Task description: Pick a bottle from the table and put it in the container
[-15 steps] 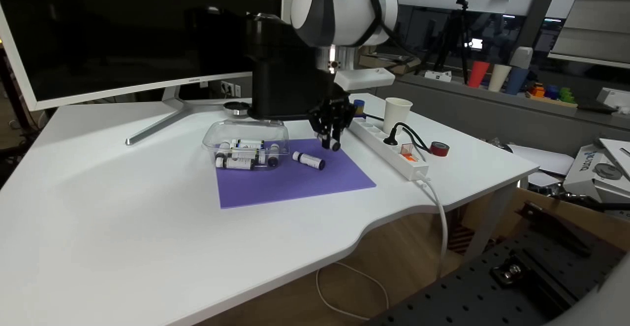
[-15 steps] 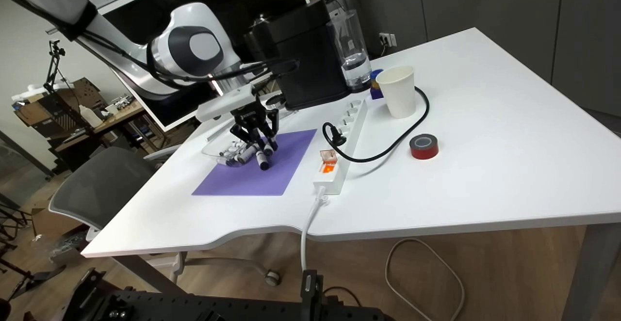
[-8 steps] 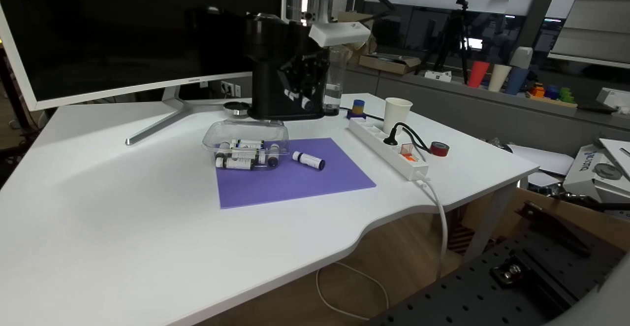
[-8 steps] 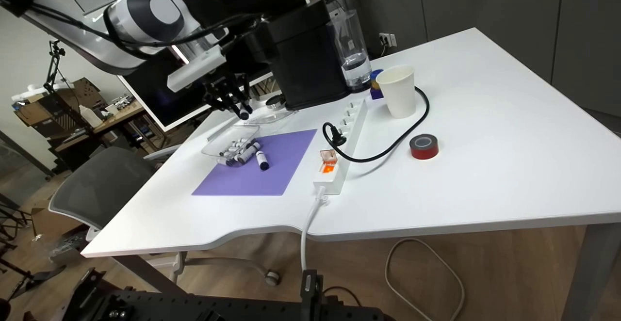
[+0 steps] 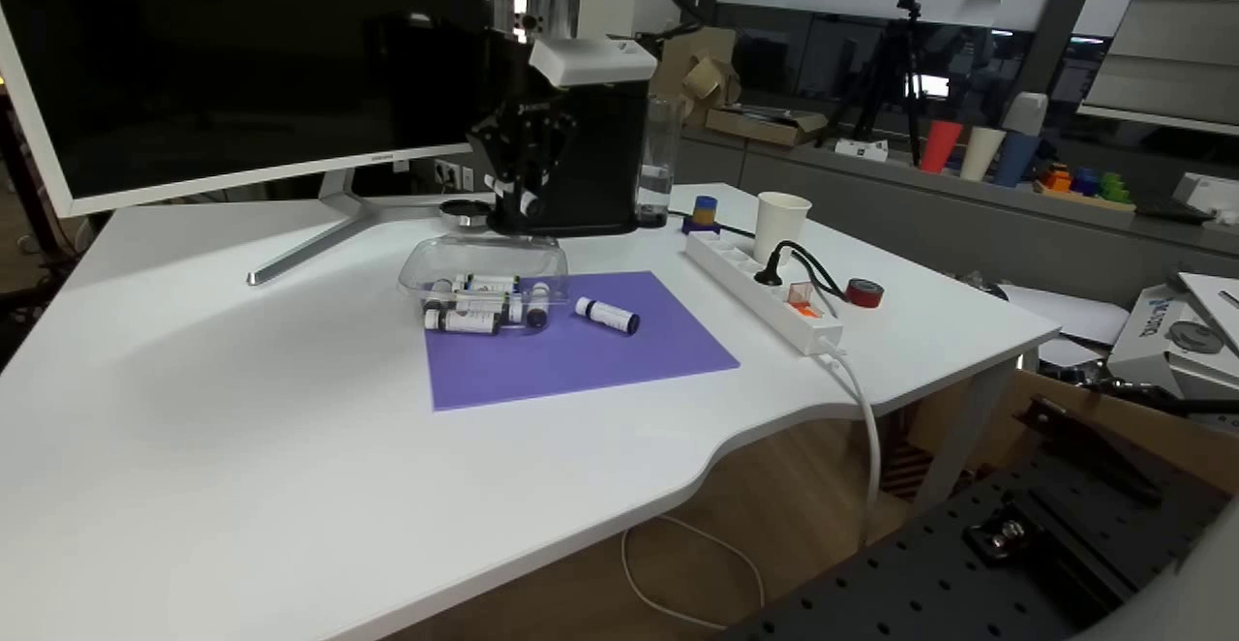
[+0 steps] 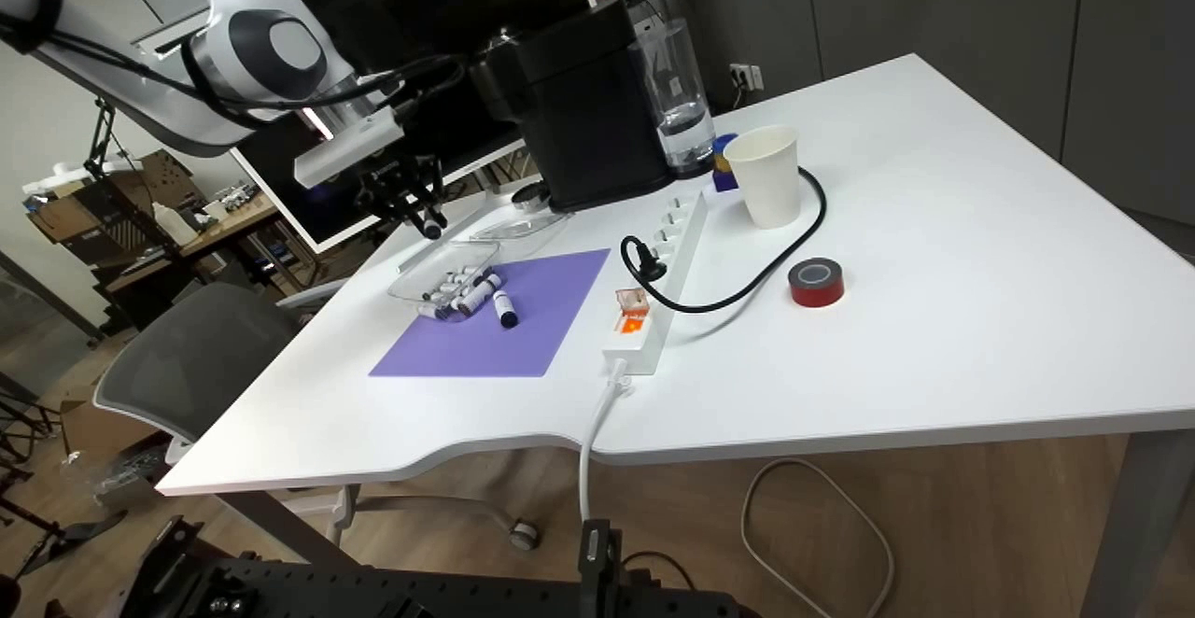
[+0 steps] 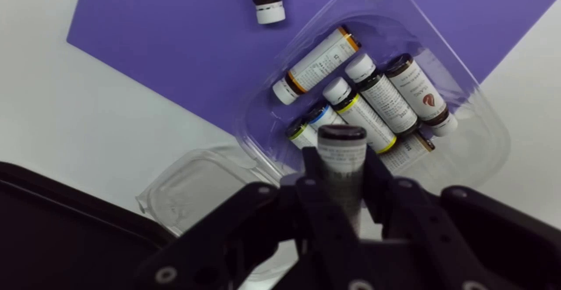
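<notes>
My gripper [image 7: 343,160] is shut on a small bottle [image 7: 342,143] with a white label and dark base; its cap end is hidden by the fingers. The gripper [image 5: 518,176] holds the bottle [image 5: 529,203] well above the table, near the back of the container in an exterior view. The container [image 5: 484,254] is a low clear plastic tray with several similar bottles lying in it; it shows in the wrist view [image 7: 473,163] below the gripper. Another bottle [image 5: 608,316] lies on the purple mat beside the container; its white cap shows in the wrist view [image 7: 270,13].
The purple mat [image 5: 581,365] lies partly under the container. A black machine [image 6: 597,114] stands behind, next to a large monitor [image 5: 242,60]. A white power strip [image 5: 755,288] with cables, a paper cup [image 5: 779,220] and red tape [image 6: 815,282] are off to one side.
My gripper has risen from the mat beside the loose bottle with a bottle in it. It has moved sideways toward the container and the monitor. The loose bottle and container have stayed put.
</notes>
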Controlling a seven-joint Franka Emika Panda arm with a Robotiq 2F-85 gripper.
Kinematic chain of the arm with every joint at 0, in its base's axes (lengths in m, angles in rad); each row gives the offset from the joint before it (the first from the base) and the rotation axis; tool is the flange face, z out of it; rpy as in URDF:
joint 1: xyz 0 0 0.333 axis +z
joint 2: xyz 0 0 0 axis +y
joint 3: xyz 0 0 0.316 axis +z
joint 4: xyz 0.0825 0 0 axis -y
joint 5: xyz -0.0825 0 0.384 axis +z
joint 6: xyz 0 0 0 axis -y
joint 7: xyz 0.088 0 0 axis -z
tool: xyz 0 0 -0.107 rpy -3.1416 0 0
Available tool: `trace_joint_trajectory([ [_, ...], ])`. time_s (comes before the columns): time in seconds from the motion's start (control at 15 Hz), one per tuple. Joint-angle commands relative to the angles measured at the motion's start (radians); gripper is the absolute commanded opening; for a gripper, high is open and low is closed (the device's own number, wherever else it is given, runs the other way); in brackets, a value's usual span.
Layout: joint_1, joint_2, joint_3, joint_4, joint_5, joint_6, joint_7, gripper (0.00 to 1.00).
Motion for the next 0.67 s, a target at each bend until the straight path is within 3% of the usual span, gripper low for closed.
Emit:
trace_joint_trajectory([
  [0.0,0.001,0.069,0.017,0.067,0.023,-0.034,0.004,0.07],
  [0.4,-0.004,0.182,0.025,0.13,0.043,-0.033,0.007,0.07],
  [0.47,-0.006,0.195,0.026,0.141,0.048,-0.038,0.007,0.52],
  [0.6,-0.01,0.214,0.027,0.157,0.059,-0.038,0.006,0.59],
])
